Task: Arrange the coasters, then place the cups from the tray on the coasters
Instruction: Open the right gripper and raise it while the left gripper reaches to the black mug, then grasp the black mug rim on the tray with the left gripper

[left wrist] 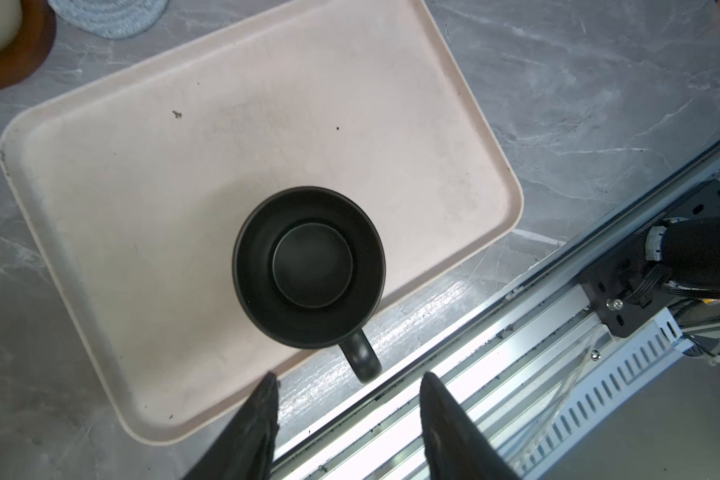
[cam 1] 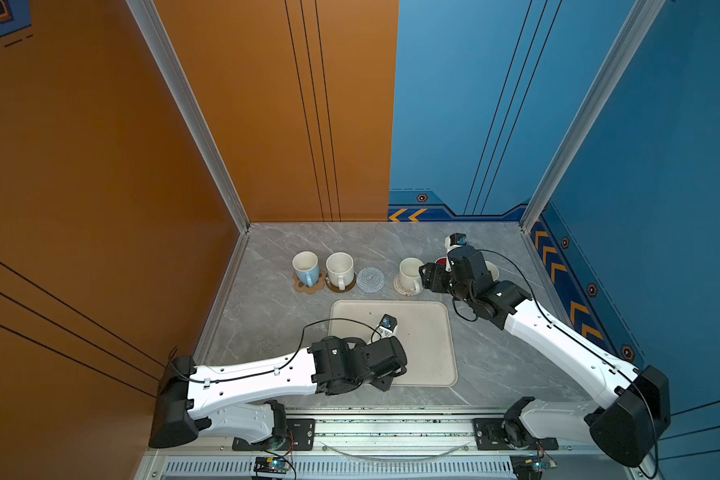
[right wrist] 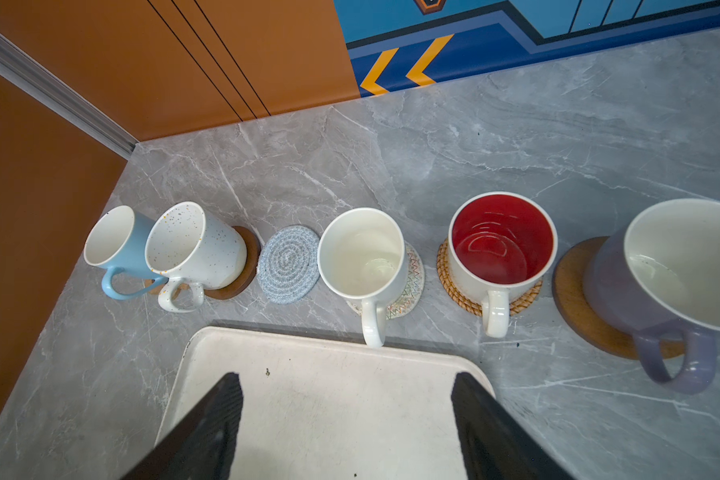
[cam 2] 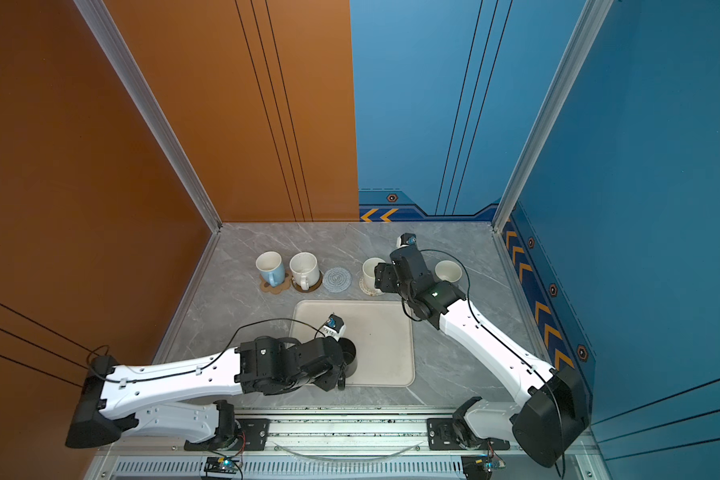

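Black mug (left wrist: 308, 266) stands upright on the tray (left wrist: 121, 199), close to the tray edge nearest the robot's base, with its handle turned toward that side. Left gripper (left wrist: 348, 380) hovers above it. Its jaws are parted and grip nothing. In the left wrist view the handle lies between the fingertips.

The row on the grey marble table (cam 1: 267, 328), beyond the tray's far edge, runs left to right in both top views:
- light blue mug (cam 1: 306, 266) on the tan paw-shaped coaster (cam 1: 298, 286)
- speckled white mug (cam 1: 340, 268) on a brown wooden disc (cam 1: 351, 286)
- grey-blue woven coaster (cam 1: 370, 279), lying uncovered
- cream-white mug (cam 1: 410, 272) on the white woven coaster (right wrist: 412, 282)
- red-lined white mug (right wrist: 501, 245) on the rattan coaster (right wrist: 443, 270)
- lavender mug (right wrist: 661, 282) on the second wooden disc (right wrist: 574, 286)

All five mugs are upright, handles facing the tray. In the top views the right arm hides most of the red-lined mug.

Right gripper (right wrist: 348, 378) hangs over the far part of the tray, in front of the cream-white and red-lined mugs. Its jaws are spread wide and touch nothing.
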Robot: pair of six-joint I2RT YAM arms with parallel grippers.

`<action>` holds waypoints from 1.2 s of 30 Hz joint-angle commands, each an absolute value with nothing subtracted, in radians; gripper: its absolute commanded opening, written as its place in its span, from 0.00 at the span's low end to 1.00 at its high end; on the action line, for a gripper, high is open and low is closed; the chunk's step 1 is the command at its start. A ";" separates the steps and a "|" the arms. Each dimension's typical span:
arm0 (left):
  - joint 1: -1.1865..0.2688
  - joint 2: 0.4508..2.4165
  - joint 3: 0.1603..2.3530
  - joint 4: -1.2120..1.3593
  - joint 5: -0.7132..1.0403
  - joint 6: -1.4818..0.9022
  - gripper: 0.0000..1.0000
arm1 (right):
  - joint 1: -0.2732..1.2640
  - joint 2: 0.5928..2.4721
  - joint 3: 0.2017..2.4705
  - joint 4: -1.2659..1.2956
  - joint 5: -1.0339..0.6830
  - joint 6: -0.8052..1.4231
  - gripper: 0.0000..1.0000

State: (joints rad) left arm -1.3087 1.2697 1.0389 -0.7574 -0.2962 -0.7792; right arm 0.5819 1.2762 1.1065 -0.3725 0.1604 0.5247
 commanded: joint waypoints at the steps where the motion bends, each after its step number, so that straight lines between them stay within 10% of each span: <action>1: -1.340 1.310 1.067 -0.810 -0.268 -0.853 0.56 | 0.575 1.229 1.082 -0.358 0.176 0.537 0.78; 36: -1.303 1.427 0.944 -0.693 -0.254 -1.026 0.55 | 0.537 1.208 1.039 -0.342 0.153 0.543 0.78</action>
